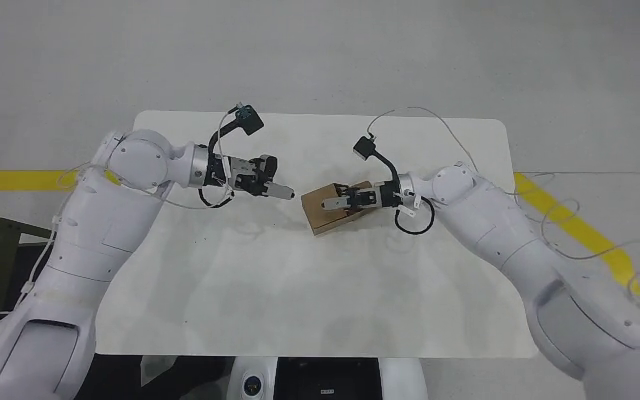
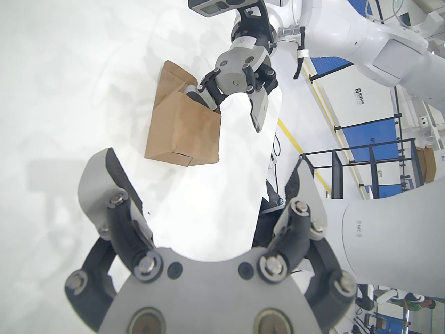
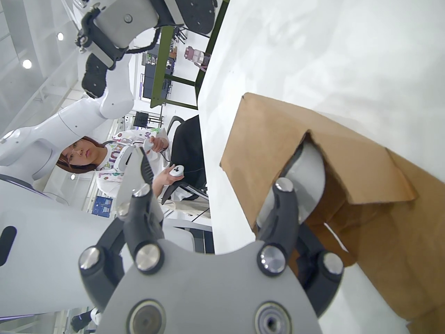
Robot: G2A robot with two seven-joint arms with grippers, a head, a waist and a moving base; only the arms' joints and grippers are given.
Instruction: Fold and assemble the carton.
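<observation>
Top view: carton (image 1: 322, 213) half-formed, not yet closed; right claw (image 1: 347, 198) spread, one finger inside it; left claw (image 1: 286, 191) spread, empty, just left.

One finger (image 3: 307, 165) of the right gripper (image 3: 222, 172) reaches inside the carton (image 3: 278, 133), its tip hidden behind a cardboard flap. In the right wrist view, the carton runs past the frame's edge. From above, its folds are too small to make out.
</observation>
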